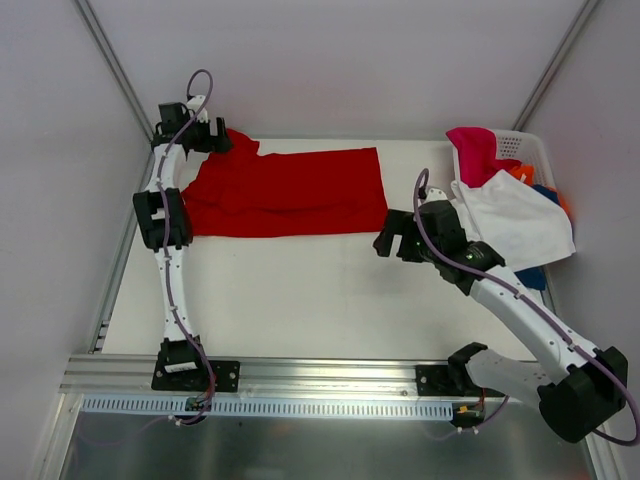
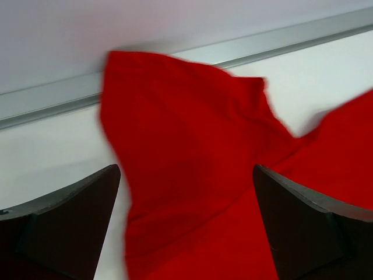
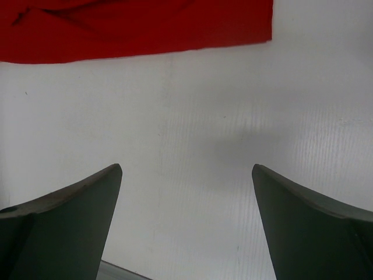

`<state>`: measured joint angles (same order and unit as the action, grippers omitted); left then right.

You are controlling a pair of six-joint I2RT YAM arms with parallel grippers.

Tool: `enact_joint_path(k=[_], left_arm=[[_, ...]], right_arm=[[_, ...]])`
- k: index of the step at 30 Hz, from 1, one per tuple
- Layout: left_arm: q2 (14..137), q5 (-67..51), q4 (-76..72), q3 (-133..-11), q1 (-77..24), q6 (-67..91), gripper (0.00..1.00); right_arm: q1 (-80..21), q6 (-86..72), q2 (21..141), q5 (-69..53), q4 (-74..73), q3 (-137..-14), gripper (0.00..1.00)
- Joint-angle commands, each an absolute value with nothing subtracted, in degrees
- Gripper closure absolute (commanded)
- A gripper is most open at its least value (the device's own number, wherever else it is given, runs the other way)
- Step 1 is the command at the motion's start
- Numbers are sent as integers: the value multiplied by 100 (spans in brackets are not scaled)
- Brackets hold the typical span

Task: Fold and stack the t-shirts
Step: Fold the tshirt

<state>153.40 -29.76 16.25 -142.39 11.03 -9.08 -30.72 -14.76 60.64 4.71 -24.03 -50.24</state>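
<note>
The red t-shirt (image 1: 285,190) lies spread across the back of the white table, folded lengthwise, a sleeve at its far left. My left gripper (image 1: 212,135) is open above that sleeve (image 2: 186,146), its fingers either side of the cloth and not touching it. My right gripper (image 1: 392,238) is open and empty just off the shirt's near right corner (image 3: 256,29), over bare table. The white t-shirt (image 1: 515,220) drapes over the basket's front, the magenta one (image 1: 475,150) sticks up from it, and orange (image 1: 522,174) and blue (image 1: 535,275) cloth peeks out.
The white perforated basket (image 1: 520,145) stands at the back right corner. Metal rails (image 2: 52,99) run along the table's back and left edges. Grey walls close in on three sides. A metal beam (image 1: 300,375) carries the arm bases at the near edge.
</note>
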Motion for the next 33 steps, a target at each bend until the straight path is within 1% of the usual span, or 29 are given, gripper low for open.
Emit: enact_joint_path(k=[1,2,3,4,5,6,7,8,9,10,11,12,14,16,20,24,28,31,33], left_arm=[[14811,-3540,1310,-14229,1133,-169,1],[14714,-3847,1266,-14212,1151,-28,1],[14608,-3876,1248,-14125,1143,165,1],[14320,-3859,1248,-14011,1125,193,1],[14109,-3806,1248,-13836,1099,202,1],[13671,-3788,1239,-13321,1081,193,1],[13467,-3788,1222,-13046,1055,141,1],[13247,-3788,1222,-12773,1046,80,1],[12906,-3736,1222,-12214,1037,-121,1],[12781,-3683,1222,-11956,994,-254,1],[12666,-3604,1213,-11718,967,-551,1],[12578,-3351,1222,-11333,949,-667,1],[12595,-3165,1248,-11093,949,-808,1],[12691,-3033,1309,-10855,1002,-809,1],[12910,-3085,1555,-10696,1037,-634,1],[13148,-3427,1854,-10855,1037,-518,1],[13263,-3551,1925,-10916,1046,-466,1],[13324,-3358,2326,-11126,1037,-221,1],[13324,-3427,2539,-11162,1046,-202,1]], right_arm=[[-3111,-1285,6229,562,-1717,-5247,1],[-3094,-1196,6475,545,-1601,-5543,8],[-3068,-1117,6817,493,-1652,-5833,20],[-2998,-1047,7621,396,-1739,-6193,41],[-2962,-950,8046,239,-1827,-6588,99],[-2945,-932,8460,194,-2011,-7375,99],[-2944,-906,8855,98,-2030,-7748,100],[-2944,-853,9590,-260,-2022,-8109,99],[-2927,-835,9963,-342,-2056,-8843,100],[-2875,-870,10341,-438,-2144,-9251,99],[-2831,-905,11084,-787,-2232,-9655,99],[-2752,-1036,11405,-956,-2311,-10338,99],[-2664,-1177,12229,-1368,-2312,-10861,100],[-2567,-1318,12672,-1537,-2311,-11457,100],[-2286,-1423,13419,-1950,-2164,-11900,99],[-1891,-2117,13710,-2697,-1302,-11593,99],[-1688,-2268,13790,-2918,-1169,-11461,99],[-1626,-2215,13581,-2866,-1099,-11040,100],[-1600,-2189,13448,-2839,-959,-10629,99]])
